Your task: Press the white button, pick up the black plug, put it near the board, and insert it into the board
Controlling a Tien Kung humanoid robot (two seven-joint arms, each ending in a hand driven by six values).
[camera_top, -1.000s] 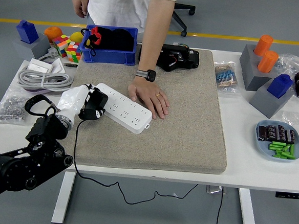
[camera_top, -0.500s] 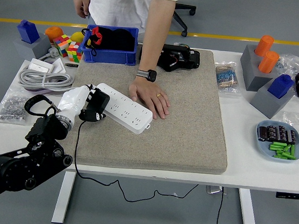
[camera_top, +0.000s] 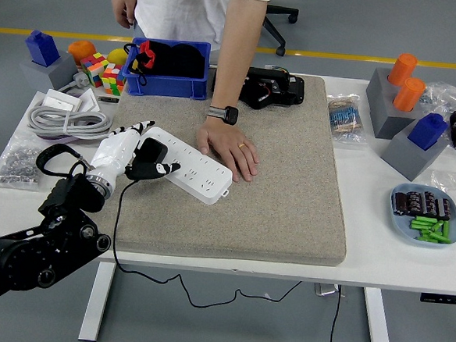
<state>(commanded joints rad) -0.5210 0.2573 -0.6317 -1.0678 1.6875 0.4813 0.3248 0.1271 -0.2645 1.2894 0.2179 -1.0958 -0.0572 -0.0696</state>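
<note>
A white power strip (camera_top: 195,169) lies at an angle on the grey mat (camera_top: 291,167). My left hand (camera_top: 131,155), white with dark fingertips, is open around the black plug (camera_top: 149,161), which rests on the strip's left end. The plug's black cord (camera_top: 117,218) hangs down past the table's front edge. A person's hand (camera_top: 228,151) lies flat on the strip's right end and holds it down. My right arm is out of view.
A blue bin (camera_top: 168,69) and a black device (camera_top: 271,88) stand at the back. A coiled grey cable (camera_top: 63,120) and coloured cubes (camera_top: 102,74) lie at the left. Grey blocks with orange and blue pieces (camera_top: 408,113) and a tray of batteries (camera_top: 427,215) sit at the right.
My left hand has let go of the plug. The person's hand has stayed put.
</note>
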